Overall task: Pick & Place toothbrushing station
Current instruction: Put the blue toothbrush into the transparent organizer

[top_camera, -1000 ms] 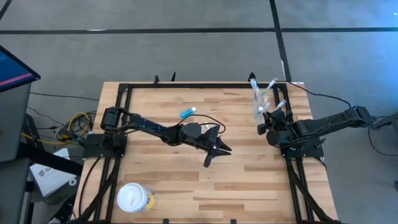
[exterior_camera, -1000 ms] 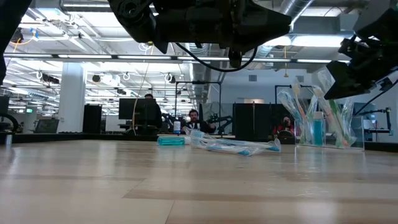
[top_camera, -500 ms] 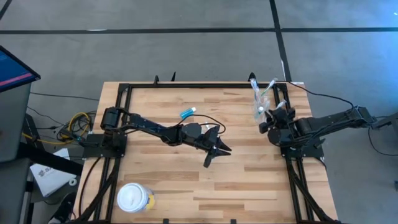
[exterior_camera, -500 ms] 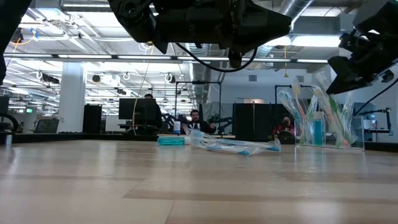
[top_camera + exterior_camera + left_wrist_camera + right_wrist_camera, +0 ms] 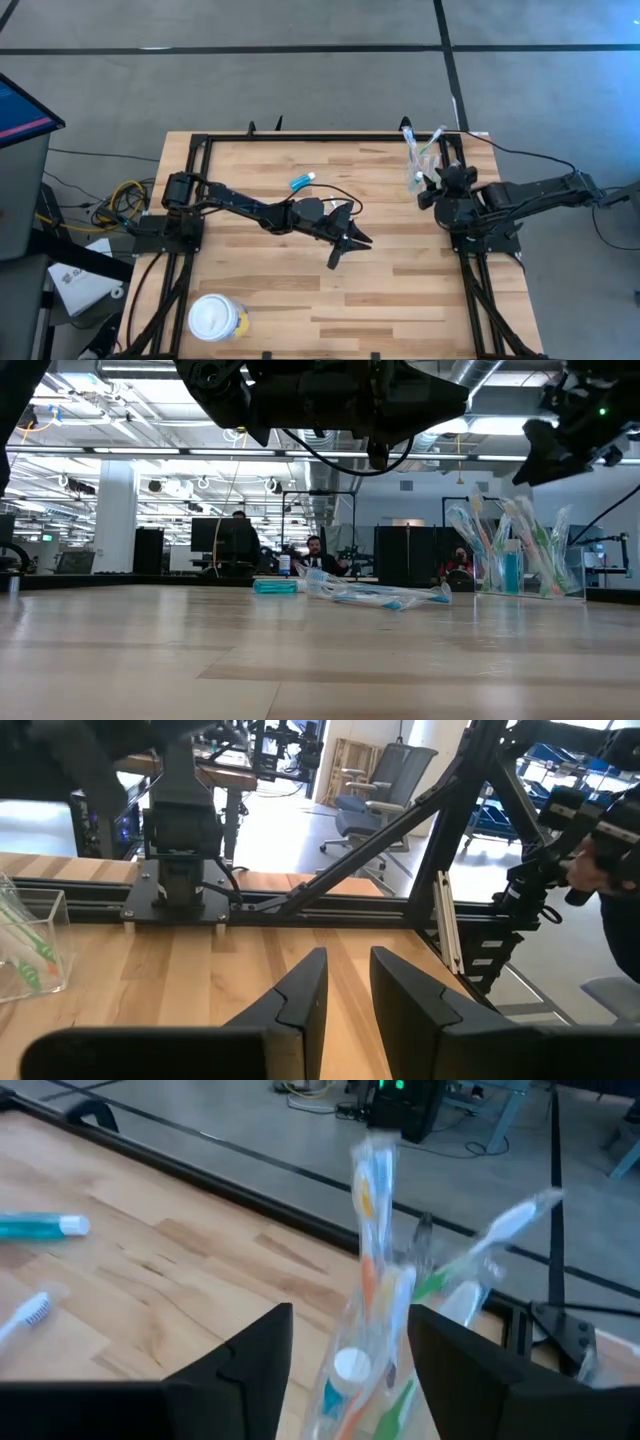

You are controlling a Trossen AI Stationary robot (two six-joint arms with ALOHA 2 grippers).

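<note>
Toothbrushes, thin white, blue and green ones in clear wrappers (image 5: pixel 418 152), stand bunched in a small clear tumbler (image 5: pixel 520 570) at the far right corner of the pale wooden table (image 5: pixel 300 290), leaning at different angles. A white-capped item sits among them in the tumbler, seen in the right wrist view. Right tool (image 5: pixel 432 183) hovers just beside the tumbler on its near side, above table level; its two dark fingers (image 5: pixel 255 1350) stand wide apart on either side of the bunch, gripping nothing. One more wrapped toothbrush (image 5: pixel 385 596) lies flat on the table, left of the tumbler in the low view. Small blue tube with white cap (image 5: pixel 302 181) lies flat well left of the tumbler, towards the table's far middle. Left tool (image 5: pixel 348 243) hangs over the table centre, well apart from the tumbler, fingers (image 5: pixel 305 995) partly open with a narrow gap, holding nothing. Round white-lidded yellow tub (image 5: pixel 216 318) stands far from the tumbler, near the table's front left edge.
</note>
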